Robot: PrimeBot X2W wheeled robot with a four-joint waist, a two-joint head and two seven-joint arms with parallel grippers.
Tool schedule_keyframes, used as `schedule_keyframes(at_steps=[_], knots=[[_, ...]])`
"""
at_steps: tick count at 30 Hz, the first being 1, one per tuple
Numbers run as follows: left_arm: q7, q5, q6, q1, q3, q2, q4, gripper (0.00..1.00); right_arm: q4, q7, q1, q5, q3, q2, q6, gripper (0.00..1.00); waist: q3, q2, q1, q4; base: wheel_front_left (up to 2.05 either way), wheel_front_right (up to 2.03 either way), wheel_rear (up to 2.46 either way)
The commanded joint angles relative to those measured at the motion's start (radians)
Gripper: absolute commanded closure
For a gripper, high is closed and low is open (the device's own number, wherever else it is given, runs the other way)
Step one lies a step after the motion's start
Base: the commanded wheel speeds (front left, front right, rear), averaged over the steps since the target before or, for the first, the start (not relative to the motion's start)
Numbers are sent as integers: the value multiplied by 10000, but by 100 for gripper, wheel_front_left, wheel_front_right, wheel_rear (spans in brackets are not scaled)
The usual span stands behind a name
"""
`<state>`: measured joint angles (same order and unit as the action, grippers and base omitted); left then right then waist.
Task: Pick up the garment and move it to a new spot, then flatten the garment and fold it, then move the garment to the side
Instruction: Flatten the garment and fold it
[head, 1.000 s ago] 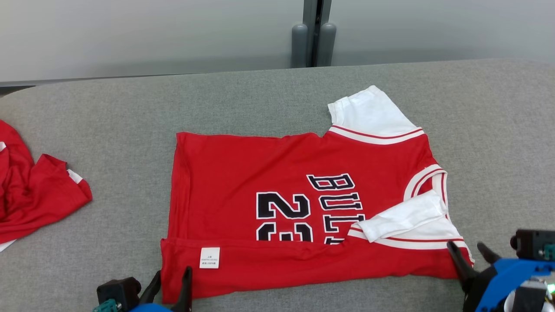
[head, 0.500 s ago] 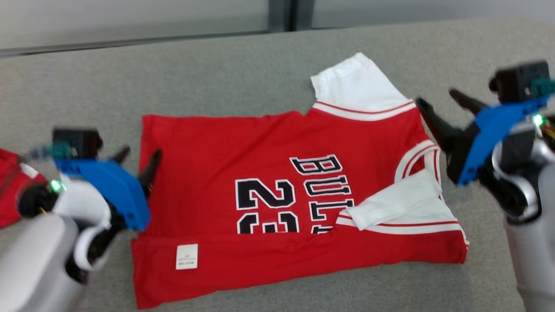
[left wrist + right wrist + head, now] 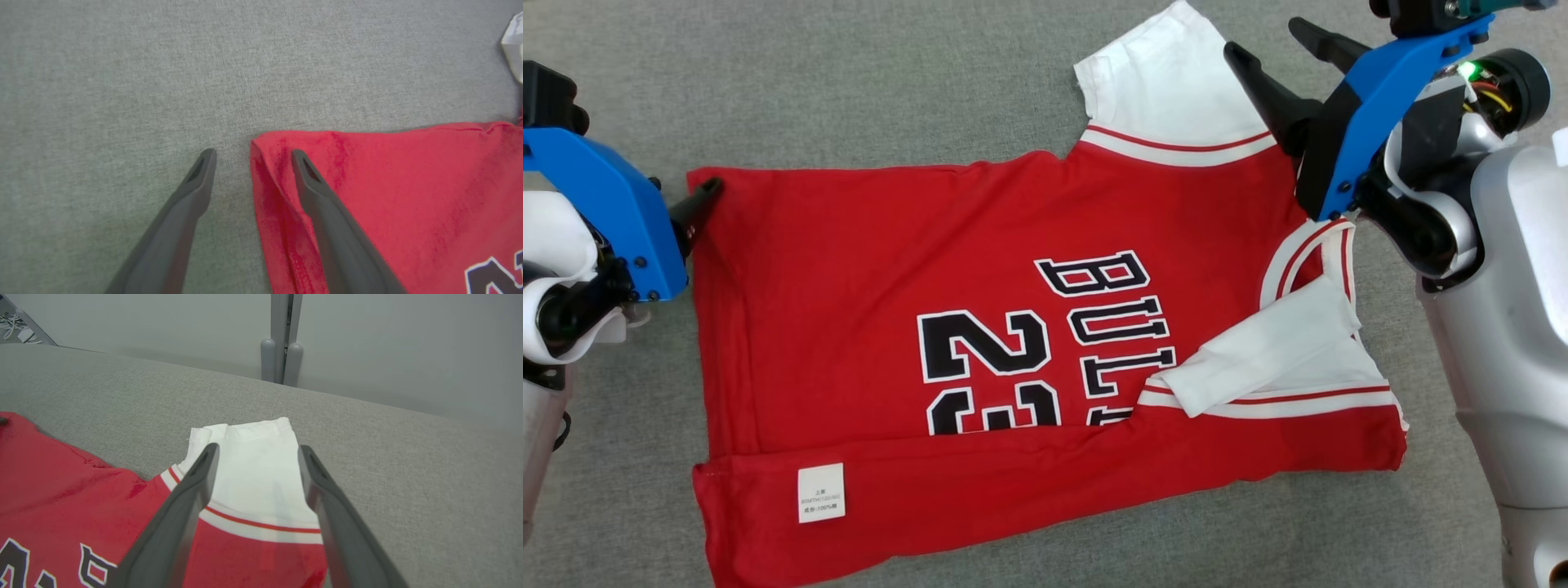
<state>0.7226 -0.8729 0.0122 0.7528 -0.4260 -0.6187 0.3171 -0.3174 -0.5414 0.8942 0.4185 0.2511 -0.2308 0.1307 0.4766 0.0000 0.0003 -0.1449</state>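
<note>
Red cloth jersey with white sleeves (image 3: 890, 245): flat, mid grey fabric counter (image 3: 931, 82) | left gripper (image 3: 253, 154): spread astride its hem corner | right gripper (image 3: 258, 448): spread above far sleeve (image 3: 255, 473) | likely light, limp; pinch both far corners

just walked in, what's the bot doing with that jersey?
Mid-fold. The red jersey lies flat on the grey padded surface, its near long edge already turned over so the care label shows. Both grippers are open and hold nothing: the left gripper straddles the jersey's far left corner, and the right gripper is poised over the far white sleeve. It is probably lining up the next fold.
</note>
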Motion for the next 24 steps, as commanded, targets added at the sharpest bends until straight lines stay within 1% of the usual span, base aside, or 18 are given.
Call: schedule_keyframes(at_steps=[1, 3, 7, 8, 9, 10, 13, 16, 20, 24], knots=[[227, -72, 46, 139, -39, -40, 98, 0, -247, 177, 291, 125, 59, -111, 1, 0, 100, 0, -3, -49, 0, 0, 0], [382, -20, 96, 160, -137, -52, 154, 0, -489, 286, 454, 232, 107, -163, 1, 0, 206, 0, -3, -79, 0, 0, 0], [207, 338, 279, 116, -309, -136, 257, 0, -966, 497, 750, 330, 147, -221, 1, 0, 436, 0, -3, -114, 0, 0, 0], [40, 466, 346, 147, -309, -130, 281, 15, -1090, 531, 835, 346, 164, -227, 1, 0, 500, 0, -3, -100, 0, 0, 0], [-78, 557, 350, 154, -341, -116, 294, 63, -1222, 534, 955, 350, 170, -244, 1, 0, 576, 0, -3, -72, 0, 0, 0], [-99, 618, 357, 137, -388, -83, 330, 100, -1374, 515, 1067, 343, 188, -263, 1, 0, 650, 0, -3, -31, 0, 0, 0], [-75, 698, 325, 159, -526, 18, 328, 100, -1667, 447, 1331, 303, 214, -331, 1, 0, 823, 0, -3, 114, 0, 0, 0], [-294, 773, 146, 237, -705, 253, 79, 100, -2204, 270, 1772, 185, 223, -495, 1, 0, 1057, 0, -3, 463, 0, 0, 0], [-741, 775, -175, 286, -893, 741, -474, 100, -2983, 270, 2373, -9, 20, -817, 1, 0, 1369, 0, -3, 1149, 0, 0, 0], [-1215, 961, -441, 248, -1164, 1060, -814, 100, -3751, 242, 2762, -518, -33, -1081, 1, 0, 1594, 0, -3, 1759, 0, 0, 0]])
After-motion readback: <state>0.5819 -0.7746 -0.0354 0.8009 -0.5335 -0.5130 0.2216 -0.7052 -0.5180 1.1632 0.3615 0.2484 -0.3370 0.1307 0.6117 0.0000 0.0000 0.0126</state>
